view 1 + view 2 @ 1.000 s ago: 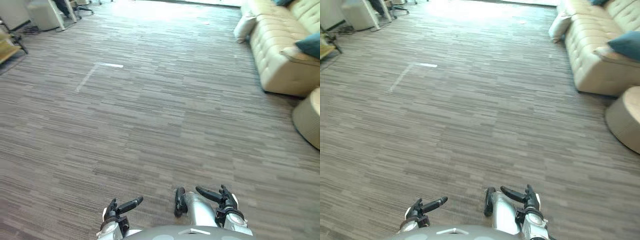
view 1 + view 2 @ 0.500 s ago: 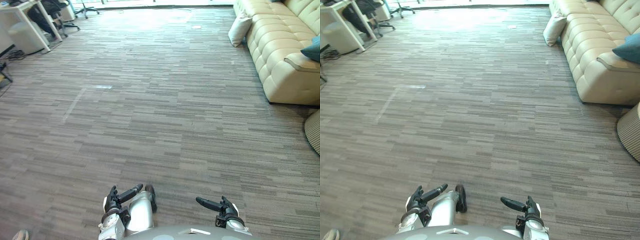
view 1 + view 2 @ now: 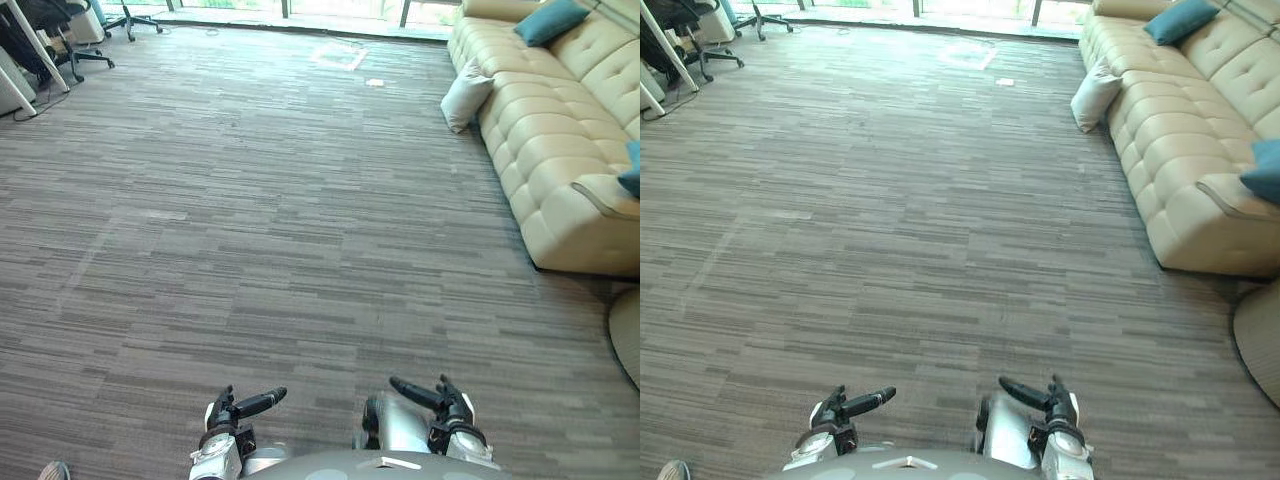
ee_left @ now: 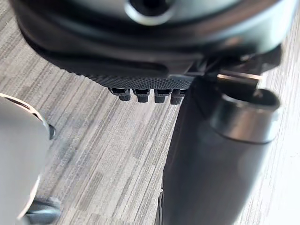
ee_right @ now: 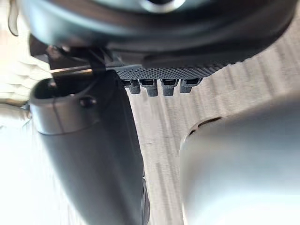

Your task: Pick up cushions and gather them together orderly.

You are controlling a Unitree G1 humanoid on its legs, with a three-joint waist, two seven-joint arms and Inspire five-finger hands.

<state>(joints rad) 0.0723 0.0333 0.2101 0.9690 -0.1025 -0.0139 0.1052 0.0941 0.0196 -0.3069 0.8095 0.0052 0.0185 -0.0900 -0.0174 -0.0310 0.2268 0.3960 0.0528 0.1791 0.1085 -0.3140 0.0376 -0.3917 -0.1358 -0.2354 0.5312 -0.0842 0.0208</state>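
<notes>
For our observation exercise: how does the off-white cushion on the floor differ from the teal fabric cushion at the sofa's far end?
The off-white cushion is pale like the beige tufted sofa; the teal cushion contrasts with it. The off-white cushion stands on the carpet against the sofa's front; the teal cushion rests on the sofa. Both look soft, squarish.

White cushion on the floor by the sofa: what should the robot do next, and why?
Probably step forward and rightward toward the white cushion, which leans against the sofa well out of reach; the left hand and right hand are empty.
</notes>
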